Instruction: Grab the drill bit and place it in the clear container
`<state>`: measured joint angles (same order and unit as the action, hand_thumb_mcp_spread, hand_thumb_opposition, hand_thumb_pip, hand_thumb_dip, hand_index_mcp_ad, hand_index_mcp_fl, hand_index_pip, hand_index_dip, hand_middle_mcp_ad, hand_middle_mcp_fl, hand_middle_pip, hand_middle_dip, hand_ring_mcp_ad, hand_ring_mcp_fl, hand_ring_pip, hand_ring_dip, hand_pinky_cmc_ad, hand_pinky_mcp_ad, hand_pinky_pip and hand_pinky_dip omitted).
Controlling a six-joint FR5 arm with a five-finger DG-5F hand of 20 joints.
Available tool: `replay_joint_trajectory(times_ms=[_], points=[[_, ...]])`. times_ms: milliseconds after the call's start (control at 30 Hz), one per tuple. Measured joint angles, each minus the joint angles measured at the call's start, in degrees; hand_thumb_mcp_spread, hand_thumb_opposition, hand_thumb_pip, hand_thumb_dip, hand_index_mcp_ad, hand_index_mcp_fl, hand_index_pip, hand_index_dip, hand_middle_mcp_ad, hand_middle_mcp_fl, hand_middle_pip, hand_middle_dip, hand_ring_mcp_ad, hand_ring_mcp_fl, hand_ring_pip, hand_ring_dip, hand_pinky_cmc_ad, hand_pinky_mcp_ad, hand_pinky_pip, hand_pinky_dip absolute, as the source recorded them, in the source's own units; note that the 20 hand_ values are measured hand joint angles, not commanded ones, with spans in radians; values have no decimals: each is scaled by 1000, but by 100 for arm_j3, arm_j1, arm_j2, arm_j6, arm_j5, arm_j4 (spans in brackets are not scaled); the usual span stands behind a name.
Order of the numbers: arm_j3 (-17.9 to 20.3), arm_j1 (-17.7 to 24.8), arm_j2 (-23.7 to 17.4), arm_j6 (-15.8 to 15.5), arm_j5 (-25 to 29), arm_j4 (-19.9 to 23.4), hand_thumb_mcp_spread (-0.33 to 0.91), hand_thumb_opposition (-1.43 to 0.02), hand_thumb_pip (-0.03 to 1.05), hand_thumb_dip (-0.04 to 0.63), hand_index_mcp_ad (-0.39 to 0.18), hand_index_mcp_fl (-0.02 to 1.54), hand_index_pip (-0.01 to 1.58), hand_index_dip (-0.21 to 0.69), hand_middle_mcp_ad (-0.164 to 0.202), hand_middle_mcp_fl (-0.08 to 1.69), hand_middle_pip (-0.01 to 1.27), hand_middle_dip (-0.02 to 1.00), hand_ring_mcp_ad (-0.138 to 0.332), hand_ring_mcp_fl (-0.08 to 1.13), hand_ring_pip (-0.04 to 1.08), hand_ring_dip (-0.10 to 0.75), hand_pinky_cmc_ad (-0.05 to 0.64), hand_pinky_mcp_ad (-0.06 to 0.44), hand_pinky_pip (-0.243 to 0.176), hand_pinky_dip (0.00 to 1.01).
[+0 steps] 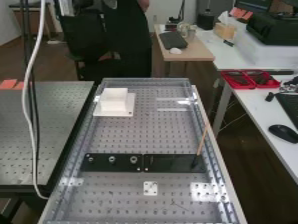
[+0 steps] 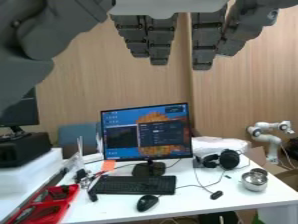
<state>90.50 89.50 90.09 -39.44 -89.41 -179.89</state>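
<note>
With fingers spread, we view a table holding a white block at eleven o'clock, a slim rod at three.

Seeing a pale wall at high view's left edge, brown floor below. Catching a black office chair toward the back, a wood-top table right of it, white desk on the right. Getting wood-grain wall panels in wrist view.
</note>
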Motion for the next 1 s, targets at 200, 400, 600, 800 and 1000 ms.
replay_joint_trajectory(times_ms=[200, 400, 600, 800, 1000], points=[[50, -18, 24, 15, 15, 11, 134, -635, 124, 7, 58, 24, 80, -12, 56, 19, 140, 24, 218, 127, 82, 0, 192, 180, -152, 197], [102, -44, 43, 58, 63, 45, 134, -635, 124, 7, 58, 24, 84, -12, 56, 19, 140, 24, 218, 131, 82, 0, 192, 180, -152, 197], [146, -79, 75, 119, 53, 70, 134, -635, 126, 7, 58, 24, 84, -12, 56, 19, 140, 24, 222, 131, 82, 0, 192, 180, -152, 197], [192, -122, 139, 180, 48, 95, 136, -635, 127, 7, 58, 24, 84, -12, 58, 19, 140, 24, 222, 131, 82, 0, 192, 178, -152, 197], [248, -146, 203, 243, 78, 134, 138, -649, 126, 7, 58, 26, 84, -12, 61, 19, 140, 24, 232, 127, 82, 0, 192, 183, -152, 197]])
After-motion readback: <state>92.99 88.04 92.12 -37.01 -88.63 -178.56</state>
